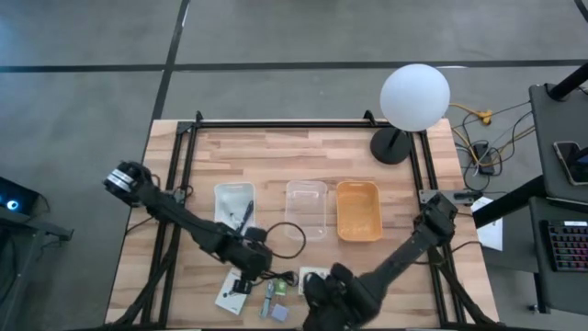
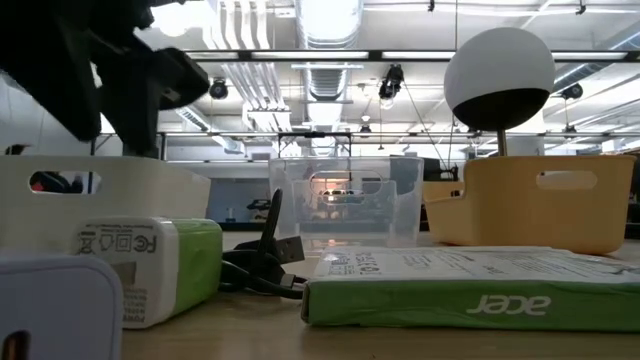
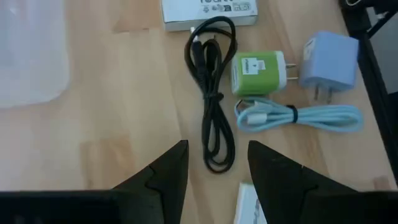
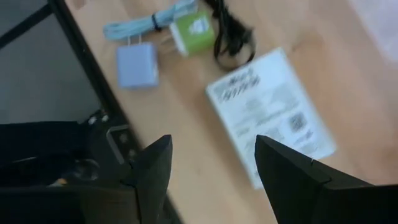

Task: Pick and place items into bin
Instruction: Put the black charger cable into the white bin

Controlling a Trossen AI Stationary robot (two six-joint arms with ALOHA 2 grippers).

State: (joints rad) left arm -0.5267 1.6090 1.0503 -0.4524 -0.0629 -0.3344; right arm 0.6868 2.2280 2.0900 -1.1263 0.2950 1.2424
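Left pincer [image 3: 214, 165]: fingers parted, empty, above coiled black cable [image 3: 212, 99] on table [image 1: 276, 147]. Right pincer [image 4: 211, 165]: fingers parted, empty, near white printed box [image 4: 270, 112]. Orange bin [image 1: 357, 210]: contents not visible. Clear bin [image 1: 306, 207]: looks empty. White bin [image 1: 233, 205]: holds a dark item. Green charger [image 3: 256, 73] and blue charger [image 3: 328, 57]: beside the cable.

This is an open-plan robotics lab or workshop. A pale wooden-plank tabletop [image 1: 276, 152] sits in a black metal frame [image 1: 184, 175] on a bare grey concrete floor [image 1: 83, 83]. A white globe lamp on a black stand [image 1: 413, 97] stands at the table's far edge. Beyond it, the low view shows exposed silver ventilation ducts [image 2: 325, 30], strip lights [image 2: 240, 55] and desks farther back. A side bench carries a dark keyboard [image 1: 565, 248]; yellow cables [image 1: 478, 119] trail on the floor beside it.
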